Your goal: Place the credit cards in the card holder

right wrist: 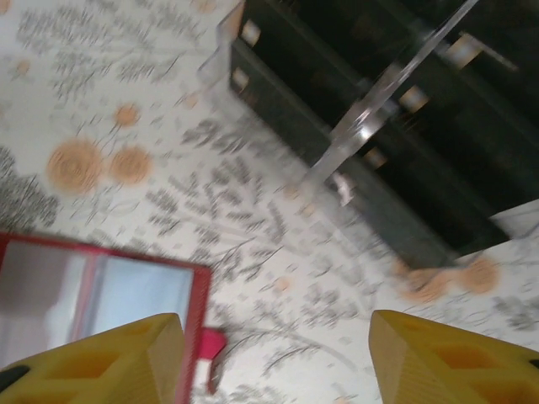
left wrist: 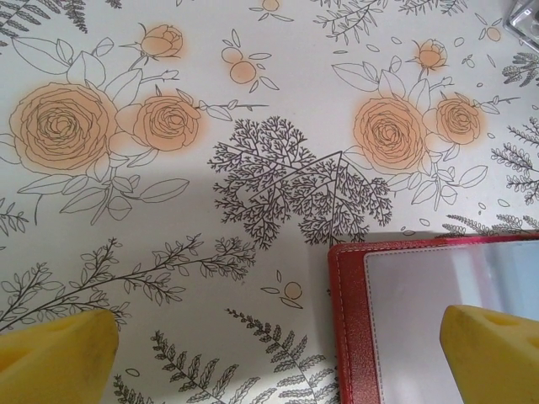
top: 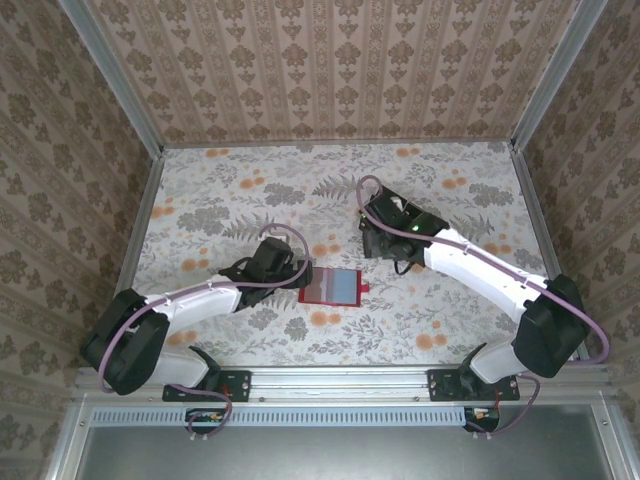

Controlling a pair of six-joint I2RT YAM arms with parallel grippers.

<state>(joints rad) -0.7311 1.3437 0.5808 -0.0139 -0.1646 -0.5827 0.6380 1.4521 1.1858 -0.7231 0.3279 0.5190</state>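
L gripper wide open; R gripper open, empty.

This is a purpose-built robot test cell, a lab rig dressed up to look homely, not a lived-in room. In the top view, papered panels in a brown damask pattern box in the table at 9, 12 and 3 o'clock. Bare aluminium posts hold them at the corners. The tabletop wears a sheet printed with orange roses and grey ferns. At 6 o'clock an aluminium rail carries the bases of 2 white-and-black machines, the left arm and the right arm. A slotted metal strip runs just below the rail.
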